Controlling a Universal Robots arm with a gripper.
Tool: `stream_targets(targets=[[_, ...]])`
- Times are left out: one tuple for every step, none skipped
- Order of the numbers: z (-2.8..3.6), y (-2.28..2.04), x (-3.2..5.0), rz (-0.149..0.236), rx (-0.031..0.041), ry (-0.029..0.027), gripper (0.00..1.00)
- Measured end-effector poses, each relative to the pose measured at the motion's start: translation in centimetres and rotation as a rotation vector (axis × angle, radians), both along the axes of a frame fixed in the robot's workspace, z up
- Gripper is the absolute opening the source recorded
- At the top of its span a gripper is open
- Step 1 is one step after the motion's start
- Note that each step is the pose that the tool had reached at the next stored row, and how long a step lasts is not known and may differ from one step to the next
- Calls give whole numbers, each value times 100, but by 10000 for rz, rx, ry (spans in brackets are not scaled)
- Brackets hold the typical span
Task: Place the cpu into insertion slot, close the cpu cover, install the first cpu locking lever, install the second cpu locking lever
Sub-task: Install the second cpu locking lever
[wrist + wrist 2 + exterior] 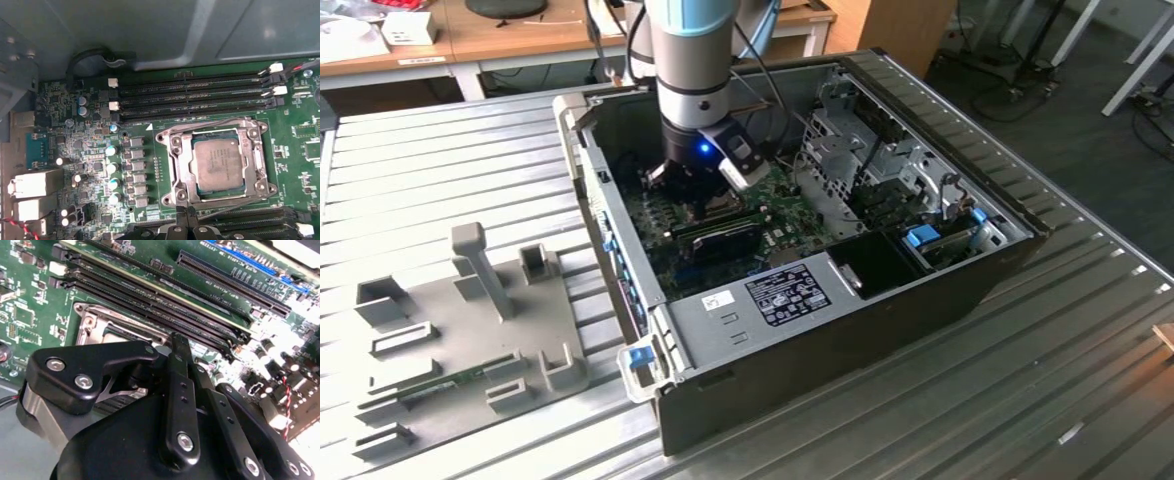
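Observation:
The cpu [218, 163], a pale silvery-tan square, lies flat in the insertion slot [161, 137] on the green board [781, 205]. The cpu cover [182, 167], a silvery frame plate, lies down around it, and the chip shows through its window. One thin wire lever [210, 123] runs along the memory-slot side of the socket. Another lever [240, 201] runs along the opposite side. My gripper [186, 216] is shut, with its black tips together just off the socket's edge by that second lever's end. In the exterior view the gripper [700, 205] reaches down into the open computer case.
Long black memory slots [195, 95] flank the socket, with more [150, 295] beyond the fingers [178, 360]. Case walls [854, 300] and a drive cage [854, 140] enclose the board. Rear ports [30, 185] stand at one side. A grey fixture plate [467, 330] lies on the exterior view's left.

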State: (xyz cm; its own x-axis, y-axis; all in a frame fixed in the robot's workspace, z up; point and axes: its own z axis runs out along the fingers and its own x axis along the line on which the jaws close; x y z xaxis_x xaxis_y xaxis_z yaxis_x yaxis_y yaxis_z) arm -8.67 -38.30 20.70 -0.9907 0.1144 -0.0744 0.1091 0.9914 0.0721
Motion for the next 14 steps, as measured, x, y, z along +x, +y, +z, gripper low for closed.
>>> stream_targets(targets=[[-18,0,-1,1,-1,1,10],[-35,0,-3,1,0,0,10],[-43,0,-3,2,0,0,10],[-46,-1,-4,2,1,1,10],[-46,-1,-4,2,4,2,10],[-46,0,-4,1,10,2,10],[-46,-1,-4,1,22,3,10],[-47,-1,-6,1,55,0,10],[-48,-1,-9,2,105,-6,10],[-48,0,-13,2,152,-12,10],[-47,-1,-18,2,181,-16,10],[-47,0,-23,1,209,-23,10],[-48,0,-27,2,230,-27,10],[-49,0,-29,2,241,-30,10]])
